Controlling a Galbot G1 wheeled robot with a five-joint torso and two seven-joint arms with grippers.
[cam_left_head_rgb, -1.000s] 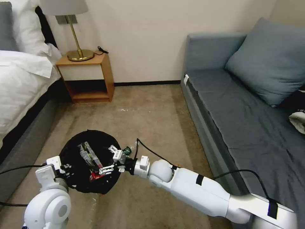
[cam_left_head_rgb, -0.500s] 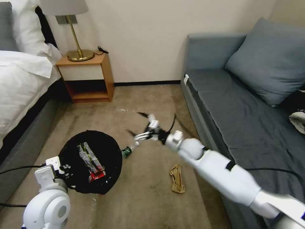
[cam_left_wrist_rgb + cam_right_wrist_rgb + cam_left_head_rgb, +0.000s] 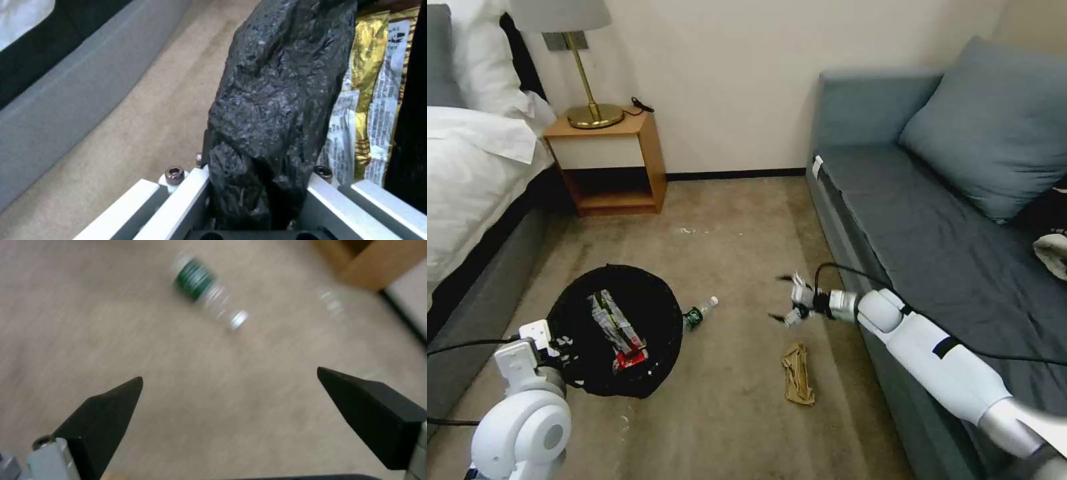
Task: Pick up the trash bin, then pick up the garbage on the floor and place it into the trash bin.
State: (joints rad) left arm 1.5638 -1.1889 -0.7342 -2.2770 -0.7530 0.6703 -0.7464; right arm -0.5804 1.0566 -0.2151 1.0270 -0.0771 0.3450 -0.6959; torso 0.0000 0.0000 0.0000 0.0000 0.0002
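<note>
Your left gripper [image 3: 258, 213] is clamped on the rim of the trash bin [image 3: 616, 330], with the crinkly black bag liner pinched between its white fingers [image 3: 186, 196]. Take that bin as your landmark: it is held up off the carpet [image 3: 740, 233] between the bed [image 3: 474, 180] and the sofa [image 3: 947, 253], nearer the bed. Inside the bin lie the long yellow-silver snack wrapper [image 3: 608, 317] and, toward the robot, the red-and-white wrapper [image 3: 630, 359]. In the left wrist view the gold and silver of that snack wrapper [image 3: 360, 106] shows just beyond the pinched liner.

The small clear bottle [image 3: 699, 313], green label and white cap, lies on its side on the carpet below the raised bin, toward the sofa. In the right wrist view the bottle [image 3: 204, 296] appears blurred beyond the fingertips [image 3: 106, 413].

Your right gripper [image 3: 782, 298] hangs above the carpet well apart from the bin, on its sofa side, its black-tipped jaws spread wide and holding nothing. The crumpled tan-brown paper [image 3: 798, 382] lies on the carpet near that gripper, on the robot's side of it and farther from the bin than the bottle.
</note>
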